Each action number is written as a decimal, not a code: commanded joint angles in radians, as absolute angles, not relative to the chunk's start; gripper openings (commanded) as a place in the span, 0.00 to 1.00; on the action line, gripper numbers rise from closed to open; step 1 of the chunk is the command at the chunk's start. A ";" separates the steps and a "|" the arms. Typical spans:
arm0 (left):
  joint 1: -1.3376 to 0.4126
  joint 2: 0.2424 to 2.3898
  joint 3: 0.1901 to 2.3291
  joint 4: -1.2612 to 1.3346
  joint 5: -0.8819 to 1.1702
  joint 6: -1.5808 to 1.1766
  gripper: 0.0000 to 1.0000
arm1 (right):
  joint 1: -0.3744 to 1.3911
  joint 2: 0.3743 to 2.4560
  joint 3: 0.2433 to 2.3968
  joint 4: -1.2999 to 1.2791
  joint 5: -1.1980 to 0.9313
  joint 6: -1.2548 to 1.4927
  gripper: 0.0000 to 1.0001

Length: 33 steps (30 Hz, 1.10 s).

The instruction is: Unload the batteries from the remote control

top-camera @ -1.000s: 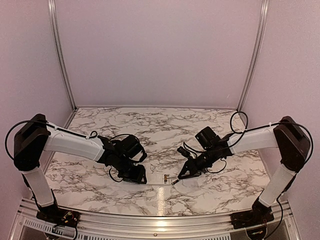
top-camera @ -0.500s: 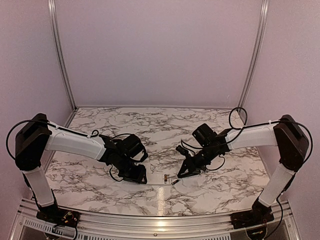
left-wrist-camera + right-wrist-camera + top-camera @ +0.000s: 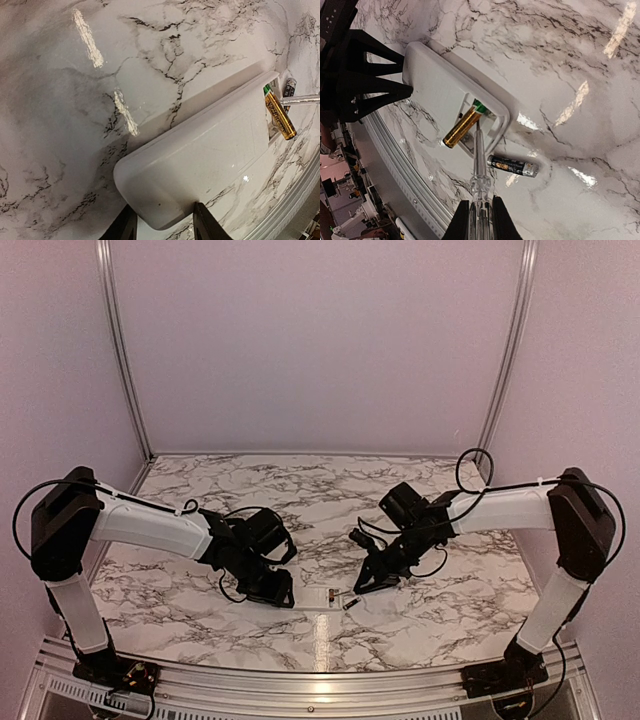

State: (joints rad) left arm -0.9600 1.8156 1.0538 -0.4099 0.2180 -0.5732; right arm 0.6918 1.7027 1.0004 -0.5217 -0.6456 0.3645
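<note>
Jaws of the right end effector [image 3: 476,220] pinch shut on a thin rod [image 3: 479,160], with the dark battery [image 3: 512,165] loose on the desk [image 3: 560,60] beside it. Beyond, the rod's tip meets the golden battery [image 3: 461,127], askew in the remote control [image 3: 440,95], whose far end the half-open left end effector [image 3: 162,222] grips.

The remote control [image 3: 200,165] is matt white plastic, the rod [image 3: 300,99] clear plastic, the table [image 3: 75,125] glossy.

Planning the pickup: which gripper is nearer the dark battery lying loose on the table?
Right. The right gripper, holding a clear-handled tool, is just beside the dark battery; the left gripper clamps the far end of the remote control.
</note>
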 commanded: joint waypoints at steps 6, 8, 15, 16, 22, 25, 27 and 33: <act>-0.971 1.908 1.043 -0.394 0.180 -0.537 0.39 | 0.698 1.732 1.077 -0.592 -0.521 0.357 0.00; -0.971 1.909 1.043 -0.390 0.182 -0.538 0.39 | 0.697 1.732 1.086 -0.599 -0.521 0.357 0.00; -0.971 1.914 1.043 -0.383 0.187 -0.538 0.39 | 0.698 1.722 1.113 -0.618 -0.525 0.357 0.00; -0.971 1.914 1.043 -0.383 0.186 -0.538 0.39 | 0.698 1.721 1.116 -0.617 -0.527 0.357 0.00; -0.971 1.917 1.040 -0.376 0.190 -0.538 0.38 | 0.698 1.715 1.117 -0.598 -0.558 0.369 0.00; -0.971 1.916 1.038 -0.374 0.192 -0.538 0.38 | 0.698 1.716 1.110 -0.581 -0.571 0.375 0.00; -0.971 1.916 1.037 -0.374 0.191 -0.538 0.38 | 0.698 1.718 1.103 -0.569 -0.578 0.381 0.00; -0.971 1.912 1.027 -0.369 0.194 -0.539 0.38 | 0.699 1.709 1.083 -0.538 -0.595 0.402 0.00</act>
State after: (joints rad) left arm -0.9600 1.8313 1.0649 -0.3866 0.2230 -0.5602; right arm 0.6964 1.7084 1.0847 -0.6052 -0.5922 0.3782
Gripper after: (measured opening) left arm 0.384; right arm 0.115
